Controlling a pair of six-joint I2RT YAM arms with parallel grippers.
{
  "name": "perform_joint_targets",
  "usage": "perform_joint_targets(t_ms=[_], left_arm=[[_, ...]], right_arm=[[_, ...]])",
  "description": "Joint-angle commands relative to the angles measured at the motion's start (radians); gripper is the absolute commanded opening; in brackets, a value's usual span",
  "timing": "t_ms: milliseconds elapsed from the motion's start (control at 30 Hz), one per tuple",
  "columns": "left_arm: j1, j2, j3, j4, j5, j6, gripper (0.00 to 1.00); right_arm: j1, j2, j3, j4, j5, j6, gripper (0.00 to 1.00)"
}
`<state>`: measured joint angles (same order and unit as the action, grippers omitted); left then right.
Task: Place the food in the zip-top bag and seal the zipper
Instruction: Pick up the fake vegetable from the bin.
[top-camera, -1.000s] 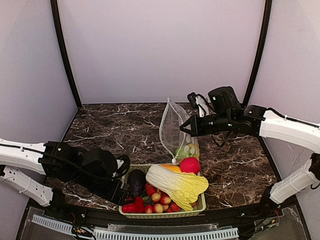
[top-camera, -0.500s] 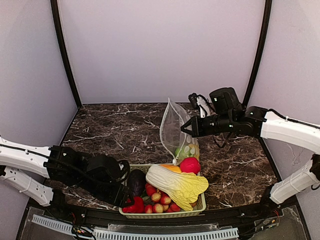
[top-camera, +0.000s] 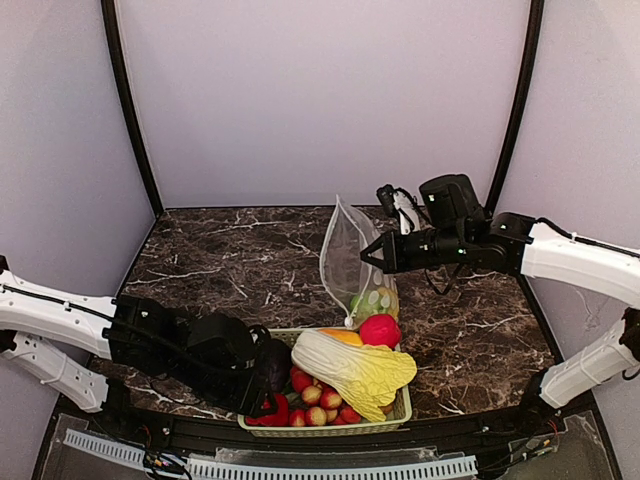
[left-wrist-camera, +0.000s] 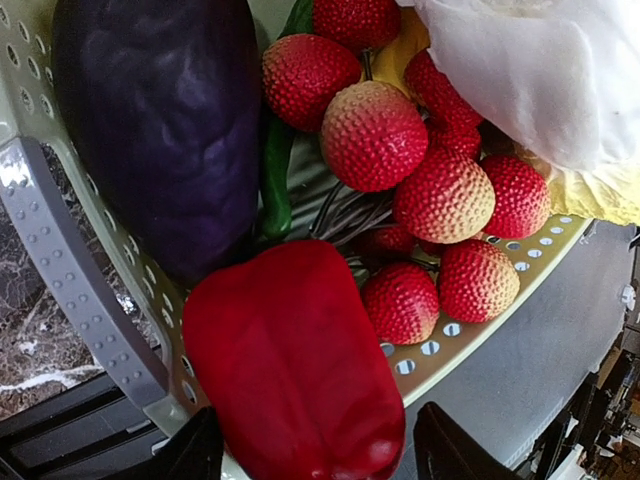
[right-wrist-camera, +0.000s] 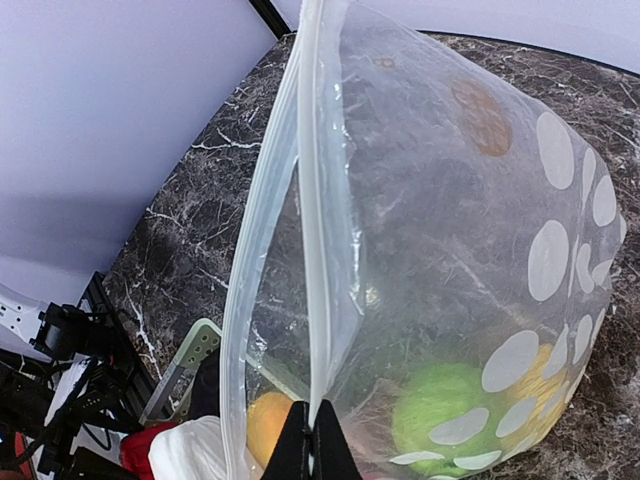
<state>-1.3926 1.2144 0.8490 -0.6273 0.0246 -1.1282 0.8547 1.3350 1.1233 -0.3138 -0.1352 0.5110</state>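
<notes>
The step in hand looks like picking the next piece of food for bagging. The left claw (left-wrist-camera: 320, 452) sits low over the near left corner of the pale green slotted plastic basket (left-wrist-camera: 62, 250), its jaws apart and set either side of the glossy red bell pepper (left-wrist-camera: 290, 360). Whether the pads touch its skin I cannot tell, and nothing is lifted. The pepper lies against the basket wall, just beside a dark purple eggplant (left-wrist-camera: 150, 130) and a cluster of bumpy red berries (left-wrist-camera: 372, 135). The right claw (right-wrist-camera: 312, 440) is pinched fully together on the mouth edge of the clear dotted zip-top bag (right-wrist-camera: 450, 250). It holds the bag upright on the marble counter (top-camera: 210, 255) behind the basket, mouth gaping, with a green apple (right-wrist-camera: 440, 410) already at the bottom. The next move probably calls for a firm squeeze on the slick pepper, a clean lift clear of the rim, then a carry to the open mouth. The pale napa cabbage (top-camera: 355, 368) and magenta-pink round fruit (top-camera: 379, 329) are not yet bagged, and the zipper is unsealed.
</notes>
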Motion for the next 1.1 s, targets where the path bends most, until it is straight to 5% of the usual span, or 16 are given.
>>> perform_joint_targets(t_ms=[0,600,1067], left_arm=[[-0.006,0.022,0.017,-0.021,0.011,-0.003,0.65],[-0.006,0.050,0.070,-0.100,-0.057,0.025,0.48],[-0.003,-0.047,0.067,-0.102,-0.087,0.035,0.45]], right_arm=[[-0.005,-0.008,-0.014,0.032,-0.001,-0.005,0.00],[-0.009,-0.021,-0.029,0.032,0.000,-0.006,0.00],[-0.009,-0.020,-0.031,0.036,-0.010,0.004,0.00]])
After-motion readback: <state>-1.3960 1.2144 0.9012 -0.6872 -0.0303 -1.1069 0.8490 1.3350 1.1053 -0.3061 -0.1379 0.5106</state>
